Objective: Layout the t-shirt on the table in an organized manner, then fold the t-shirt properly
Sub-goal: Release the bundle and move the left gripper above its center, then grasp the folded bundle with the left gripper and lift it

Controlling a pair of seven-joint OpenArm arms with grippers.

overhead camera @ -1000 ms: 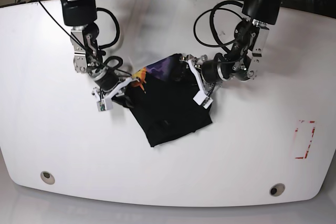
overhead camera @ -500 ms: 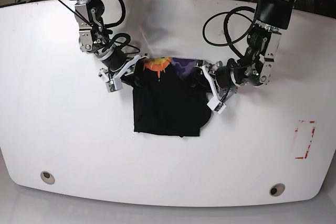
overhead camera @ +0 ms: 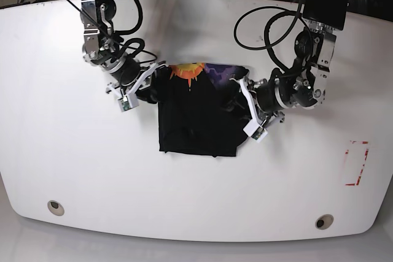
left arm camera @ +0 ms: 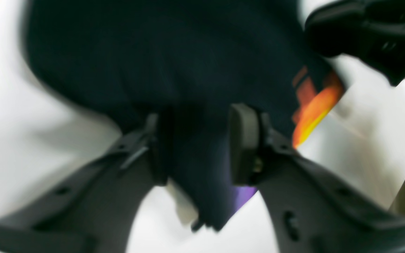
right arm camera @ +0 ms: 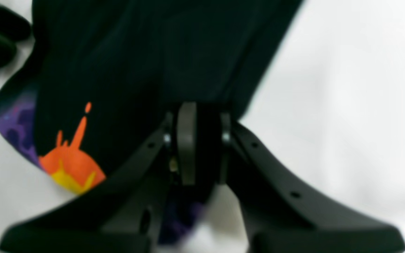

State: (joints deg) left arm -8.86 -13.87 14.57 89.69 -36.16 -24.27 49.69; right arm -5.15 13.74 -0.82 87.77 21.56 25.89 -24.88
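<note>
The black short-sleeved cloth t-shirt (overhead camera: pixel 196 118) is shown lying on the large glossy white table (overhead camera: pixel 73 164), slightly above the centre of the base view. It is gathered into a roughly rectangular, partly folded shape, with the lower hem towards the bottom of the frame. The orange-yellow flame graphic (overhead camera: pixel 186 70) and the purple patch (overhead camera: pixel 220 72) are exposed along the upper edge of the cloth.

The right gripper (overhead camera: pixel 136 89) is seen at the upper left corner of the shirt in the base view. In the right wrist view, the right gripper (right arm camera: pixel 195 140) is shown with its jaws drawn nearly together on a fold of black fabric, so that the cloth is pinched between them.

The left gripper (overhead camera: pixel 250 111) is placed at the right edge of the shirt in the base view. In the left wrist view, the left gripper (left arm camera: pixel 195 144) is seen with its jaws set apart and a bunch of black cloth between them; one dark pad (left arm camera: pixel 243 140) is pressed against the fabric, and the cloth appears to be held. This view is blurred, so finer detail cannot be told.

A red dashed rectangle mark (overhead camera: pixel 356 162) is seen at the right edge of the table, well apart from the shirt. Two small round metal grommets (overhead camera: pixel 55 205) (overhead camera: pixel 323 221) are set near the lower edge of the table.
</note>
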